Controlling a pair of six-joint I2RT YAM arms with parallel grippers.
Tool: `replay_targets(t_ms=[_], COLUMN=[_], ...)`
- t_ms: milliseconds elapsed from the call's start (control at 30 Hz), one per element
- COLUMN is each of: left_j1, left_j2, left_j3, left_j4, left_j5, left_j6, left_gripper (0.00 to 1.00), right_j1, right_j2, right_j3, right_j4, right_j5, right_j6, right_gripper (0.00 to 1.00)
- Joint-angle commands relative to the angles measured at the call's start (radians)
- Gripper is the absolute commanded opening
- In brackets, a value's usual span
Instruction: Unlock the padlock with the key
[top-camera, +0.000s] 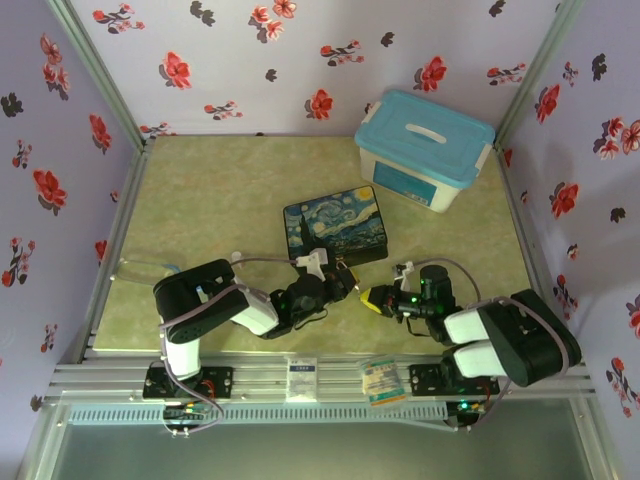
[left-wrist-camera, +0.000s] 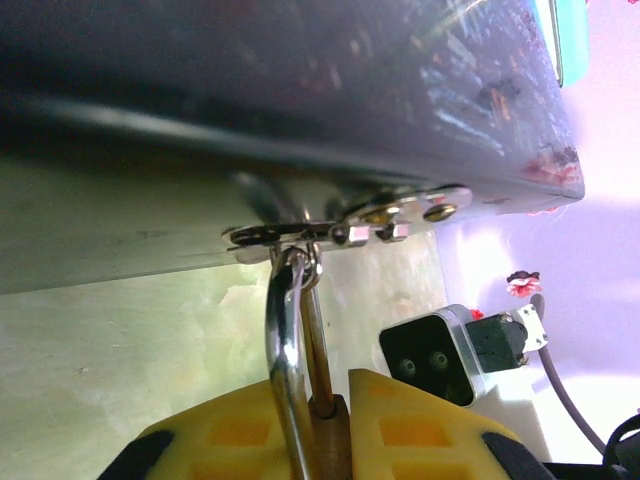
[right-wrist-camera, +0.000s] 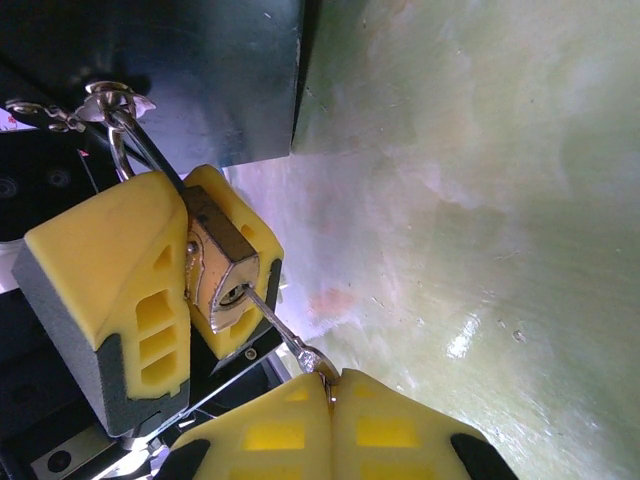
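1. L gripper (left-wrist-camera: 325, 392) is pinching the padlock (right-wrist-camera: 215, 270) body btwn its yellow fingers. The shackle (left-wrist-camera: 285, 340) is hanging thru the hasp (left-wrist-camera: 340, 232) on the box (top-camera: 335, 225) front edge.
2. R gripper (right-wrist-camera: 332, 395), fingers pressed together, is nipping the key (right-wrist-camera: 285, 335). The key tip is sitting in the keyhole.
3. Grippers are meeting tip to tip just off the box. Open table (top-camera: 200, 200) is lying to the L and far side.
4. Count: 1 padlock, 1 key, 1 box, 1 bin (top-camera: 425, 150) far R, close together.

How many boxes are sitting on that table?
2: a painted box mid-table and a blue-lidded plastic box at the far right. None seems hidden.
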Motion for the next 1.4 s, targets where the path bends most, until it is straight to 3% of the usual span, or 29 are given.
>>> replay_targets(t_ms=[0,200,433,933,1100,1233,1367], left_j1=[-0.009,-0.015,-0.014,-0.014,-0.015,-0.015,-0.022], left_j2=[0.026,0.035,0.047,0.046,0.054,0.055,0.050], left_j3=[0.003,-0.004,0.002,0.004,0.010,0.018,0.026], left_j4=[0.057,0.057,0.045,0.005,0.011,0.023,0.015], left_j5=[0.068,0.061,0.064,0.061,0.061,0.067,0.069], left_j6=[-0.083,-0.089,-0.089,-0.084,-0.088,-0.089,-0.088], left_gripper=[0.00,0.00,0.00,0.00,0.00,0.00,0.00], right_j1=[-0.008,-0.014,-0.036,-0.051,-0.052,-0.054,-0.056], right_j2=[0.027,0.088,0.095,-0.062,-0.077,-0.046,0.034], right_j3=[0.032,0.019,0.019,0.019,0.009,0.023,0.035], right_j4=[0.082,0.193,0.198,0.003,0.010,0.015,0.128], right_j5=[-0.014,-0.025,-0.033,-0.019,-0.022,-0.018,-0.010], right_j6=[0.019,0.054,0.061,0.004,0.013,0.013,0.067], right_gripper=[0.00,0.00,0.00,0.00,0.00,0.00,0.00])
